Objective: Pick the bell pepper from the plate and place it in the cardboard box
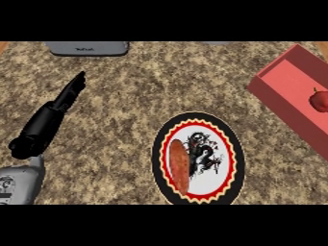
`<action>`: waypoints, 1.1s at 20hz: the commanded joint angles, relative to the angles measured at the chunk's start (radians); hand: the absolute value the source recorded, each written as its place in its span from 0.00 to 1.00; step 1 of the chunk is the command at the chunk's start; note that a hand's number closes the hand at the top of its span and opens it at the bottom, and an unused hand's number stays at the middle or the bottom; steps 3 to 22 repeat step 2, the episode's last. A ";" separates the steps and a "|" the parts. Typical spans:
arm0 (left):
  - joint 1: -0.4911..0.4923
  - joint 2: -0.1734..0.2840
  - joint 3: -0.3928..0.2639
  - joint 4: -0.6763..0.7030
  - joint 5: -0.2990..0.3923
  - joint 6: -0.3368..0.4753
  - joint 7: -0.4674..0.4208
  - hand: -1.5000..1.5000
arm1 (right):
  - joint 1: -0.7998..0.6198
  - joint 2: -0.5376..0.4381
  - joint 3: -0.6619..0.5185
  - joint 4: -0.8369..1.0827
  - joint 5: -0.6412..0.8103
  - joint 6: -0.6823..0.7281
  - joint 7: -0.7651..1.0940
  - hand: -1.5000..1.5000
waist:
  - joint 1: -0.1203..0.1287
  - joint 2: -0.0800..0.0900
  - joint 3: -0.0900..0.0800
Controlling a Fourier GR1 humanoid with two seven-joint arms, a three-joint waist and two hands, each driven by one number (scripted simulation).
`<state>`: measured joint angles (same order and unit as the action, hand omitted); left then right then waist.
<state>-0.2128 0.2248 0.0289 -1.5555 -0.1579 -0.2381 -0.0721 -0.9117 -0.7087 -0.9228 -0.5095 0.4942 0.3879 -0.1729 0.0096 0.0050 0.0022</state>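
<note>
Looks done to me: the bell pepper (324, 100) sits inside the box (280, 79) right of the plate (227, 144), left hand (68, 96) resting straight-fingered, holding nothing.

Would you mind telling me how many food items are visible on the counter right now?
2. A small red bell pepper lies inside the red box at right; a long orange-brown sausage lies on the round patterned plate. None appears hidden.
</note>
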 commanded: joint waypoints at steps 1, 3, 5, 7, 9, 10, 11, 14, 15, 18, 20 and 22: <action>0.003 0.016 0.020 -0.008 0.016 -0.017 -0.005 0.50 | 0.045 -0.093 -0.095 0.082 -0.081 -0.006 -0.021 0.00 | 0.008 0.005 0.000; -0.032 0.001 0.000 0.035 -0.012 -0.001 -0.029 0.50 | 0.035 -0.114 -0.099 0.107 -0.082 -0.030 -0.034 0.00 | 0.010 0.010 0.001; -0.032 0.001 0.000 0.035 -0.012 -0.001 -0.029 0.50 | 0.035 -0.114 -0.099 0.107 -0.082 -0.030 -0.034 0.00 | 0.010 0.010 0.001; -0.032 0.001 0.000 0.035 -0.012 -0.001 -0.029 0.50 | 0.035 -0.114 -0.099 0.107 -0.082 -0.030 -0.034 0.00 | 0.010 0.010 0.001; -0.032 0.001 0.000 0.035 -0.012 -0.001 -0.029 0.50 | 0.035 -0.114 -0.099 0.107 -0.082 -0.030 -0.034 0.00 | 0.010 0.010 0.001; -0.032 0.001 0.000 0.035 -0.012 -0.001 -0.029 0.50 | 0.035 -0.114 -0.099 0.107 -0.082 -0.030 -0.034 0.00 | 0.010 0.010 0.001; -0.032 0.001 0.000 0.035 -0.012 -0.001 -0.029 0.50 | 0.035 -0.114 -0.099 0.107 -0.082 -0.030 -0.034 0.00 | 0.010 0.010 0.001; -0.032 0.001 0.000 0.035 -0.012 -0.001 -0.029 0.50 | 0.035 -0.114 -0.099 0.107 -0.082 -0.030 -0.034 0.00 | 0.010 0.010 0.001; -0.032 0.001 0.000 0.035 -0.012 -0.001 -0.029 0.50 | 0.035 -0.114 -0.099 0.107 -0.082 -0.030 -0.034 0.00 | 0.010 0.010 0.001; -0.032 0.001 0.000 0.035 -0.012 -0.001 -0.029 0.50 | 0.035 -0.114 -0.099 0.107 -0.082 -0.030 -0.034 0.00 | 0.010 0.010 0.001; -0.032 0.001 0.000 0.035 -0.012 -0.001 -0.029 0.50 | 0.035 -0.114 -0.099 0.107 -0.082 -0.030 -0.034 0.00 | 0.010 0.010 0.001; -0.032 0.001 0.000 0.035 -0.012 -0.001 -0.029 0.50 | 0.035 -0.114 -0.099 0.107 -0.082 -0.030 -0.034 0.00 | 0.010 0.010 0.001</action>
